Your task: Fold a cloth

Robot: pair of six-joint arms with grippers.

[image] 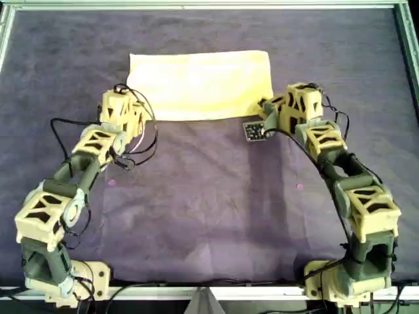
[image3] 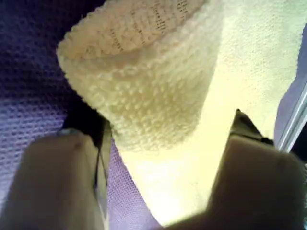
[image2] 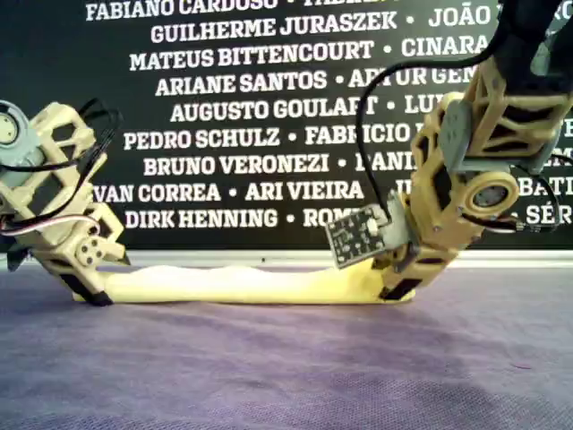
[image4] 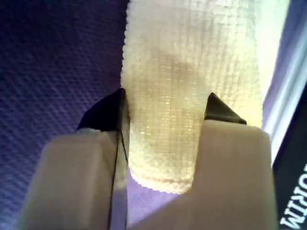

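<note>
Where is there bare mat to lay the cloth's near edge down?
The bare stretch is the purple mat in front of the cloth, between the two arms. Smaller strips lie beside the cloth toward each frame rail. It is crowded at the cloth's two near corners, where my first gripper and my second gripper sit.

A robotics lab or demonstration stand is indicated. A work surface covered in purple fabric (image: 209, 196) is bounded by a pale metal frame (image: 196, 5) along the overhead view's upper edge. Across the top of the exterior view, a black banner (image2: 251, 116) printed with rows of white personal names is seen. Exposed cabling (image: 65, 124) is noted at the overhead view's left.
</note>
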